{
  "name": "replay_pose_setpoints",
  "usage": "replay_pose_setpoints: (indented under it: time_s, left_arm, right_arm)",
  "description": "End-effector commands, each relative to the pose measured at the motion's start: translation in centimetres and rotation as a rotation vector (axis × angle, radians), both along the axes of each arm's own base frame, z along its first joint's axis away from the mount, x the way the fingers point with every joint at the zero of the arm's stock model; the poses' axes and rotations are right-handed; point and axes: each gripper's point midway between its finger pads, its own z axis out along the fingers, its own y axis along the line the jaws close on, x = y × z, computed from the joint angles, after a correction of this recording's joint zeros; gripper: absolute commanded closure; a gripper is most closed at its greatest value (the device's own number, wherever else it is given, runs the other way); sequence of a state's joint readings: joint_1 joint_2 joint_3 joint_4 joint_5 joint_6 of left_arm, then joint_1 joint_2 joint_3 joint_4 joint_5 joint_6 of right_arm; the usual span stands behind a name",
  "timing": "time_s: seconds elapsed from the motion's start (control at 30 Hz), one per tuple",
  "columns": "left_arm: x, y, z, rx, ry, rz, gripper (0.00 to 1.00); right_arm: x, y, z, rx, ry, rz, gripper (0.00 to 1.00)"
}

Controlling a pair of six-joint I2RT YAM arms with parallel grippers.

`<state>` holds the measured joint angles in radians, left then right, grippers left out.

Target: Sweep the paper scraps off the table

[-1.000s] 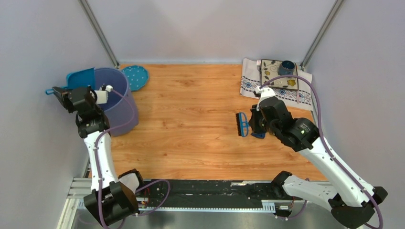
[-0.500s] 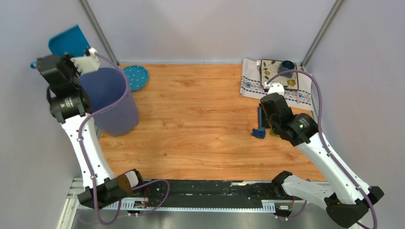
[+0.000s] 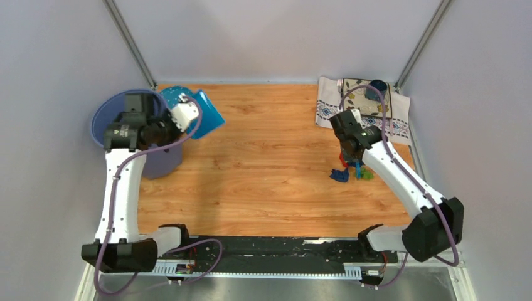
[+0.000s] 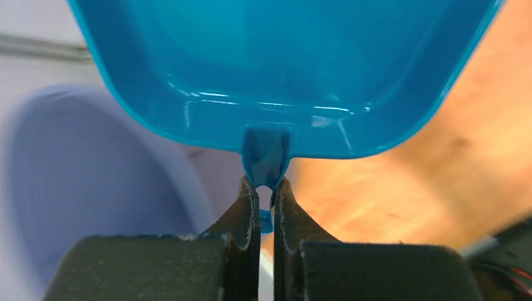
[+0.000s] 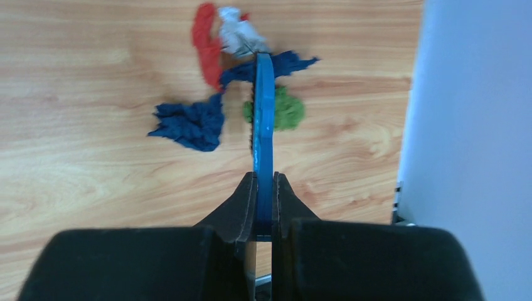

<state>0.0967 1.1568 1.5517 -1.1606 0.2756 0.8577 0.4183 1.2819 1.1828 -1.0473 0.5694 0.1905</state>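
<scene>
Two pairs of jaws, both clamped tight: the left jaws pinch the handle of the dustpan point(image 4: 282, 63), the pan straight ahead of them and the bin point(image 4: 94, 188) off to their left. The right jaws grip the brush point(image 5: 263, 113) edge-on. The scraps point(image 5: 188, 122) lie on the bench point(image 5: 94, 63) just beyond the tips: dark blue and red left of the brush, green to its right, white-grey at its far end.

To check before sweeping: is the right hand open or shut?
Shut: the right hand clamps the blue brush, its fingers pressing both flat sides.
</scene>
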Motion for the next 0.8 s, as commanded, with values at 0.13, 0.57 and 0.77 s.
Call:
replay_pose_setpoints:
  time_s: [0.13, 0.57, 0.77]
  left_arm:
    - [-6.2, -7.7, -14.2, -0.111, 0.452, -0.099, 1.0]
    - [-10.3, -6.7, -24.9, 0.114, 0.715, -0.192, 1.0]
    - [-11.7, -7.7, -26.0, 0.185, 0.762, -0.288, 1.0]
  right_arm:
    - [-1.0, 8.8, -5.5, 0.191, 0.131, 0.208, 1.0]
    - [-4.3, 19.8, -2.3, 0.352, 0.11, 0.519, 1.0]
    - [-4.4, 20.4, 4.5, 0.486, -0.05, 0.558, 1.0]
